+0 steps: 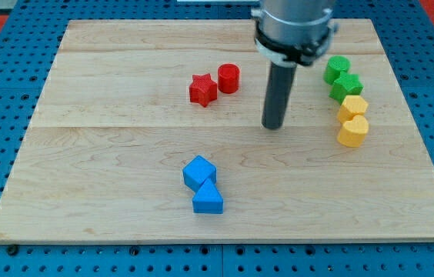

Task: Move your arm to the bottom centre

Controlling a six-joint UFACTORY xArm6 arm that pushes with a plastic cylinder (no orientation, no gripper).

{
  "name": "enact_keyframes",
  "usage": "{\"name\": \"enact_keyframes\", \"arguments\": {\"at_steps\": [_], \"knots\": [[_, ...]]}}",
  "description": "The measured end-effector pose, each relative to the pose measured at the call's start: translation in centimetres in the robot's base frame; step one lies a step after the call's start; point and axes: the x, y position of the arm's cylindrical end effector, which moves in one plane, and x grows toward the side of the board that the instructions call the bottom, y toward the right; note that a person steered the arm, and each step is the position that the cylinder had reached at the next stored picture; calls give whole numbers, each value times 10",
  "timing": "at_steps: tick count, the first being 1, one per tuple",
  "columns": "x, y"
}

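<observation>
From what I could see, the move was barely under way. My tip (pixel 273 126) stood in open wood right of the board's middle, a little toward the far side, while the goal lay at the near edge, centre. So nearly all the travel was left: I judged I needed to draw the rod toward the near edge and somewhat to the left.

The arm carried no jaws, only the straight dark rod under a grey collar, so there was nothing to open or close, and it held nothing. The tip touched no block. The red star block (pixel 201 89) and the red cylinder (pixel 228 78), touching each other, sat to its left and slightly farther away. To its right, near the board's right edge, ran a column: a green block (pixel 336 68) farthest, another green block (pixel 348 85) touching it, then a yellow block (pixel 352 107) and a second yellow block (pixel 353 131) nearest; I could not make out their shapes with confidence.

The blue cube (pixel 199 172) and the blue triangular block (pixel 208 201), in contact, lay near and to the left. I judged they sat just left of the straight path to the bottom centre, so a careless line could nudge them. The wooden board (pixel 86 154) at the near centre looked free of blocks.
</observation>
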Motion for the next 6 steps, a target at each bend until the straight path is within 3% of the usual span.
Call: {"name": "enact_keyframes", "arguments": {"at_steps": [1,3,4,6], "knots": [[-55,6],[-117,-86],[-123,-56],[83,-18]]}}
